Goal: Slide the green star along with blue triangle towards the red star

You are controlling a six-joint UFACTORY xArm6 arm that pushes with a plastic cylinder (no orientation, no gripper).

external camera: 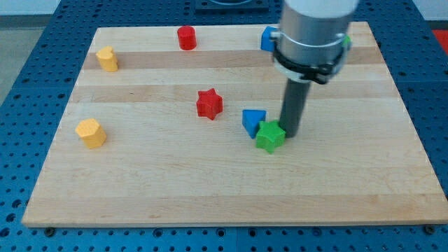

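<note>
My tip (290, 133), bare and grasping nothing, is pressing the green star block's (269, 136) right side, the blue triangle block (253, 121) touching beyond, the red star block (208, 103) lying farther up-left.

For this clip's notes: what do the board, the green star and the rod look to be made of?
The board looks like pale wood with a smooth finish: long plank seams and grain show. The green star is probably plastic or painted wood, since its colour is even and fairly matte; I cannot tell which. The rod, with my tip against the star's right side, looks like dark, matte metal or plastic.
</note>
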